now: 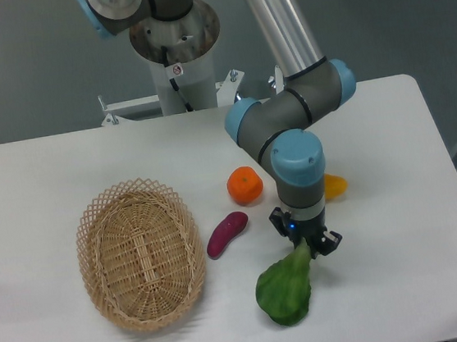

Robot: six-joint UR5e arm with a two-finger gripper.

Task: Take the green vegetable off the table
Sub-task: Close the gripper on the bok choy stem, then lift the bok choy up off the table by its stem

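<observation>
1. Looking at the one fixed camera view: the gripper (306, 243) points straight down over the front right part of the white tabletop (31, 177), and its fingers (329, 241) are closed on the pale stem end of the green vegetable (286, 288).
2. The vegetable hangs tilted from that pinch, stem up at the gripper, broad dark leaf down and a bit to the left. Can't tell if the leaf tip is touching the tabletop or just off it.
3. Edges: the leaf sits near the front edge of the tabletop, with only a narrow strip of white showing below it. The right edge is well apart from the gripper, lots of bare white surface between.
4. Neighbours on the left: a small purple sweet potato (227, 234) lies near the gripper, apart from the vegetable, and the orange (245, 185) sits just behind it.
5. A yellow fruit (335, 184) pokes out from behind the wrist on the right, mostly hidden by the arm (297, 159).
6. The wicker basket (140, 253) is further left, well apart from the vegetable, with an open lane of tabletop between its rim and the leaf.
7. Behind everything, the robot's base column (174, 41) stands off the back edge of the tabletop.
</observation>
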